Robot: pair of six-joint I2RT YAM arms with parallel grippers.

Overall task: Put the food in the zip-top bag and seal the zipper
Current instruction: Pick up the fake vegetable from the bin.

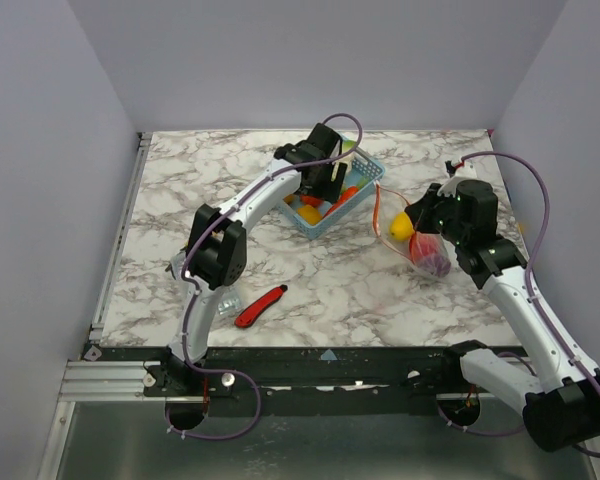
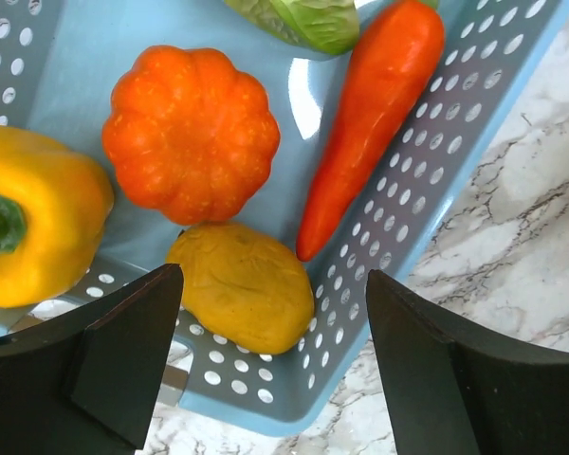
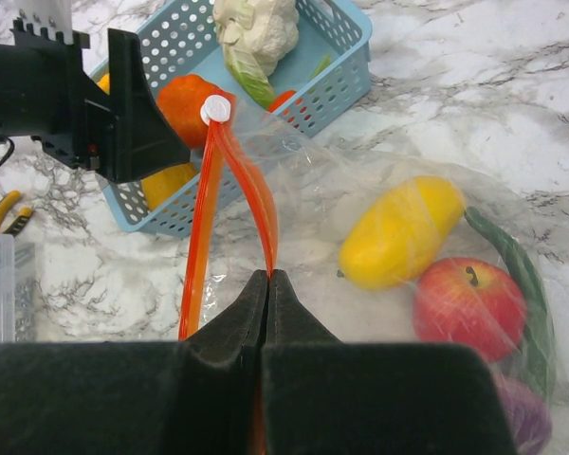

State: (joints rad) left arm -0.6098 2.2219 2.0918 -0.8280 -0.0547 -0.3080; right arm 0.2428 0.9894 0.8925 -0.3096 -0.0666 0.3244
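The clear zip-top bag (image 3: 379, 190) lies right of the blue basket (image 1: 365, 195) with its mouth held open. Inside it are a yellow mango (image 3: 403, 230), a red apple (image 3: 469, 303), a green piece (image 3: 522, 275) and a purple piece (image 3: 526, 417). My right gripper (image 3: 268, 275) is shut on the orange-red zipper (image 3: 261, 204), holding one side of it up. My left gripper (image 2: 275, 313) is open above the basket, over a yellow-brown potato (image 2: 242, 284). The basket also holds an orange pumpkin (image 2: 190, 128), a carrot (image 2: 370, 114), a yellow pepper (image 2: 38, 213), a green leafy piece (image 2: 299, 19) and a white cauliflower (image 3: 256, 28).
A red utility knife (image 1: 260, 306) lies on the marble table (image 1: 180, 180) at the front left. A clear ridged plastic box (image 1: 223, 301) sits beside it by the left arm's base. Yellow-handled pliers (image 3: 2, 213) show at the left edge of the right wrist view.
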